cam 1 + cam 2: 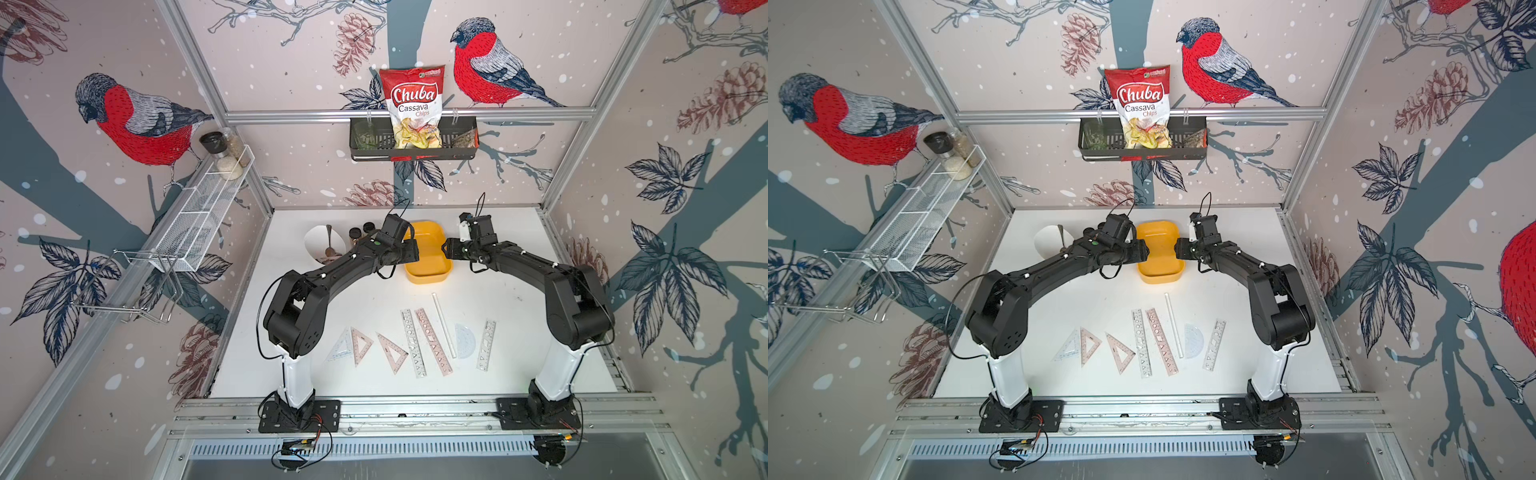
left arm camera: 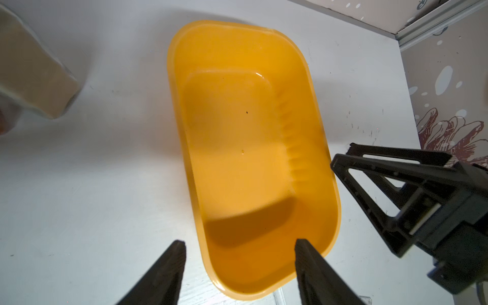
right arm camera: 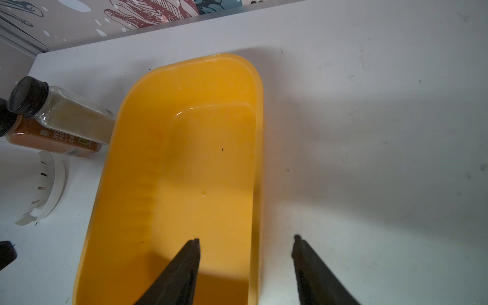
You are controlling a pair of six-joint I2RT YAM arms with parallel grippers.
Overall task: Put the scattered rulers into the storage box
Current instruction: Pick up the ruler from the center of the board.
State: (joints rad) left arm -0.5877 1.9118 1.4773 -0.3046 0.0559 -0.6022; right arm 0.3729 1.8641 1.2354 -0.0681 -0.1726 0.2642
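White tabletop [image 1: 357, 299], eight rulers [image 1: 433, 341], one yellow storage box [image 1: 428, 262], left hand [image 2: 240, 242] and right hand [image 3: 246, 238] each part open, holding nothing

Snack bag [image 1: 412, 104]: "Chuba Cassava Chips"; spice jar [image 3: 52, 142] lbl only part. legible.

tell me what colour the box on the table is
The box is plain yellow-orange with no pattern. It shows best in the left wrist view.
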